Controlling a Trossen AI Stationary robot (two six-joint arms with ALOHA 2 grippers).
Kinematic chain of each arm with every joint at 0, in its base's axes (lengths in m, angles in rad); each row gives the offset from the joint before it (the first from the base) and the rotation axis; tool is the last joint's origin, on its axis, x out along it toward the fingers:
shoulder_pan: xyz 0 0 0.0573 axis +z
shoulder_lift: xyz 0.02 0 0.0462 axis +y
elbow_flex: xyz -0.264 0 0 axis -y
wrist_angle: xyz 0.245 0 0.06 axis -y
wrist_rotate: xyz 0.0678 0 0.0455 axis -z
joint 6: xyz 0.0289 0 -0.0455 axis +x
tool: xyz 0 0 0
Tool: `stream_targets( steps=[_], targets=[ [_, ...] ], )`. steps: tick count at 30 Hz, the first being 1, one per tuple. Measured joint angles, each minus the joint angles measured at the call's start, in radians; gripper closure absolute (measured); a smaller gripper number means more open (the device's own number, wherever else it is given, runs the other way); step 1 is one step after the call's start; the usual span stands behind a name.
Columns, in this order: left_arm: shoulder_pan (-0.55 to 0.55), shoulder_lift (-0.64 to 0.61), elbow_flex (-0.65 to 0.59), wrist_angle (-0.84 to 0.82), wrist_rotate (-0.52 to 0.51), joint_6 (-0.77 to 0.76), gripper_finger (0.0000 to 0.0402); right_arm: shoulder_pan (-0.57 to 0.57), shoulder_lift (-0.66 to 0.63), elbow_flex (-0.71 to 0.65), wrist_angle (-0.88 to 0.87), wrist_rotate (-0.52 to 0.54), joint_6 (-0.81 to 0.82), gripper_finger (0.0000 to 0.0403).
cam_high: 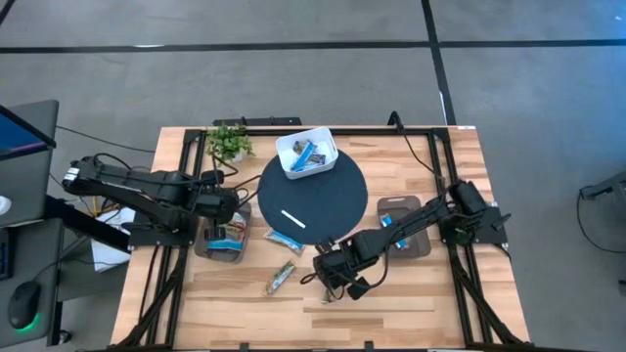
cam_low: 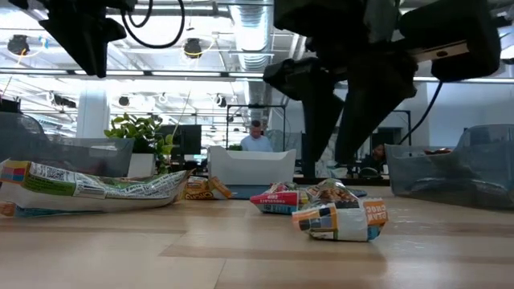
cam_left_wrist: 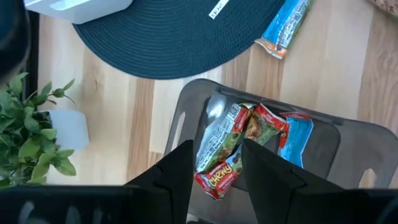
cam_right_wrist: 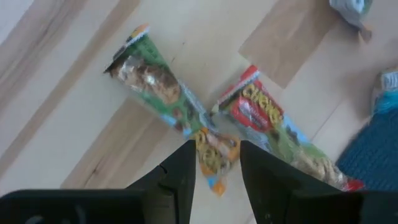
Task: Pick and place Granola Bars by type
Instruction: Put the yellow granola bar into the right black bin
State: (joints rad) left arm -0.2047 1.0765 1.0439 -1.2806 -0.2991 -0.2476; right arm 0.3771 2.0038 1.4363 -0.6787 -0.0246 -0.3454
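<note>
Granola bar (cam_right_wrist: 171, 93) lies between right gripper (cam_right_wrist: 214, 163) fingers (spread, above it).

The light wooden worktop (cam_high: 411, 293) stands on a grey concrete floor (cam_high: 293, 78) crossed by dark lines, with a monitor (cam_high: 20, 132) at one side, and beyond it an open office with bright ceiling lights (cam_low: 193, 48), exposed ducts and a seated person (cam_low: 257, 138).

Pale smooth wooden bench (cam_high: 411, 293); woven matt dark mat (cam_high: 337, 200); glossy crinkled foil Granola Bars (cam_right_wrist: 161, 87); translucent plastic bin (cam_left_wrist: 348, 155).
</note>
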Motion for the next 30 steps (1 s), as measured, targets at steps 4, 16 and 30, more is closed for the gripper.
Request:
stream_targets(
  steps=[4,16,30],
  targets=[
    [0.0,0.0,0.0,0.01,-0.002,-0.004,0.0273,0.01,0.04,0.003,0.007,0.0,0.003,0.0285],
    [0.0,0.001,0.0,0.036,-0.004,0.003,0.0273,0.005,0.038,0.001,-0.023,0.059,0.142,0.0305],
    [0.001,0.001,0.0,0.048,-0.051,0.018,0.0273,0.007,0.038,0.001,-0.067,0.053,0.296,0.0401]
  ],
)
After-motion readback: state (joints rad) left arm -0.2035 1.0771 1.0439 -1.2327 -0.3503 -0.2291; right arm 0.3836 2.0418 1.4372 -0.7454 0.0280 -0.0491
